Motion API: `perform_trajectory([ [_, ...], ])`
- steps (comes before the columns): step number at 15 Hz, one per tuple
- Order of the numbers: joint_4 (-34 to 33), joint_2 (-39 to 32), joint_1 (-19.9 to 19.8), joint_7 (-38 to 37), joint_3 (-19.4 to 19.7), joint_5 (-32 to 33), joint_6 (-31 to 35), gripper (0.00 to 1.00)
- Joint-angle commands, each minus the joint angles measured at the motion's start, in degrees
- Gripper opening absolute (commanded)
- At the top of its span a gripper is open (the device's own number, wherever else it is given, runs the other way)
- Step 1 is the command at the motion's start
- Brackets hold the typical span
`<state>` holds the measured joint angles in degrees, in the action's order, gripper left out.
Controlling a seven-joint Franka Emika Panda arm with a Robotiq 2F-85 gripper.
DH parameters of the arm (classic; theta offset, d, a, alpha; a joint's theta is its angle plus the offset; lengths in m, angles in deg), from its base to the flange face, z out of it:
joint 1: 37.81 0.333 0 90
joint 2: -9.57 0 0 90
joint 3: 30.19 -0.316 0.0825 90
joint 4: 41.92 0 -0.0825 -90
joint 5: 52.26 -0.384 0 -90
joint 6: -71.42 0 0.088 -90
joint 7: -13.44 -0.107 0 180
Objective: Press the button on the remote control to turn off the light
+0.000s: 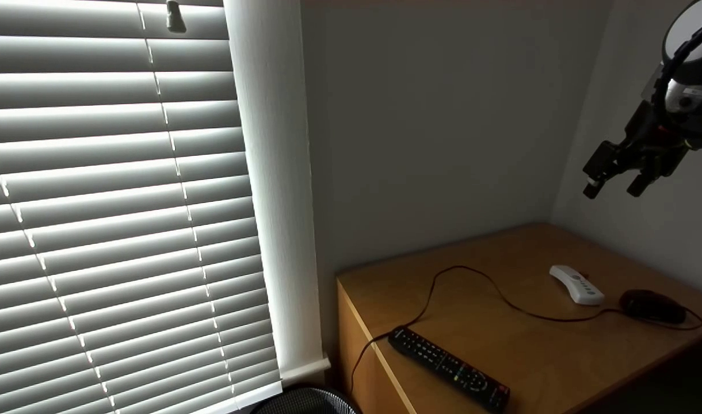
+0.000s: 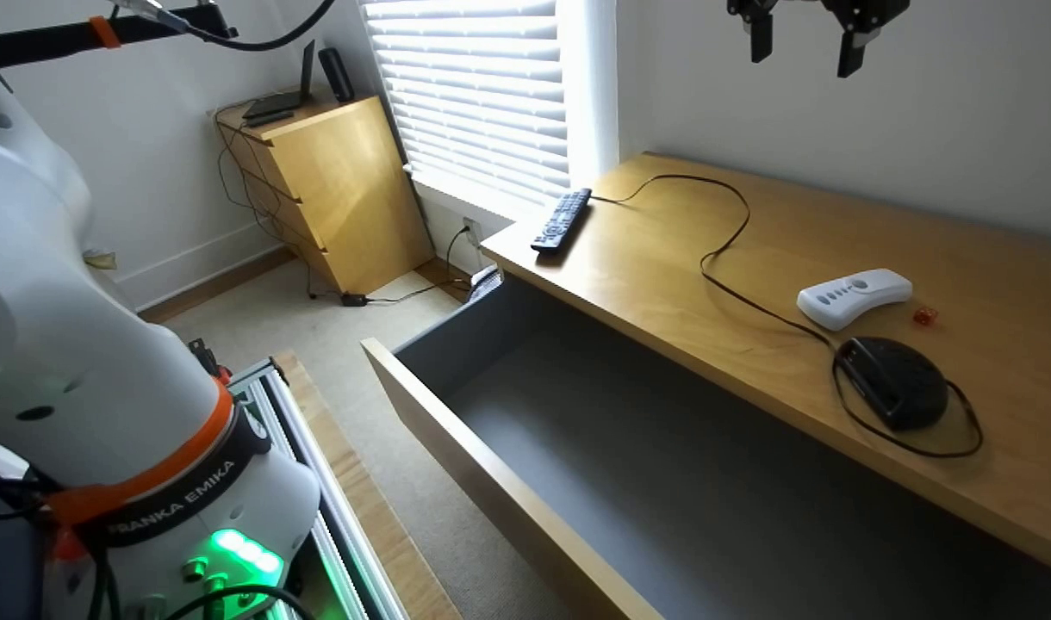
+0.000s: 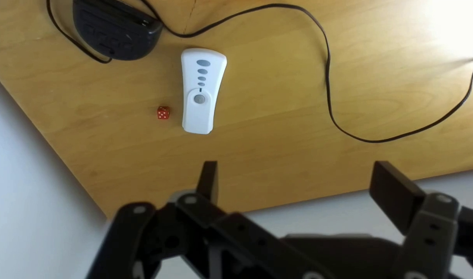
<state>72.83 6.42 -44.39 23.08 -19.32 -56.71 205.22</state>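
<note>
Because my gripper (image 3: 294, 180) hung spread and empty, I feared an off-centre press might miss the round button (image 3: 199, 99) and skid the remote (image 3: 201, 91), upper left of centre in the wrist view, into the red die (image 3: 163, 112).

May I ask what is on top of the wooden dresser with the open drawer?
On the dresser top lie the white remote control, a red die, a long black remote, a dark rounded device and a thin cord; what is beneath them is covered.
</note>
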Motion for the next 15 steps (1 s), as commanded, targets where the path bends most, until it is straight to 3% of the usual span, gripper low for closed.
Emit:
perform_trajectory([
  [1, -4.03, -4.66, -1.47, -1.49, -0.74, -0.87, -1.27, 1.00],
  [2, -5.15, -6.08, -1.76, -1.42, -0.78, -1.37, -1.40, 1.00],
  [3, -6.30, -7.33, -2.04, -1.32, -0.85, -1.51, -1.41, 0.90],
  [4, -7.53, -8.74, -2.32, -1.64, -0.90, -1.36, -1.73, 0.74],
  [8, -12.90, -14.51, -2.96, -4.28, -1.20, -0.55, -3.39, 0.42],
  [12, -18.16, -20.10, -3.17, -7.92, -1.57, -0.48, -11.34, 0.11],
  [14, -21.27, -23.10, -3.43, -9.52, -1.58, -0.55, -15.37, 0.00],
  [15, -22.50, -24.38, -3.61, -10.50, -1.42, -0.55, -16.72, 0.00],
])
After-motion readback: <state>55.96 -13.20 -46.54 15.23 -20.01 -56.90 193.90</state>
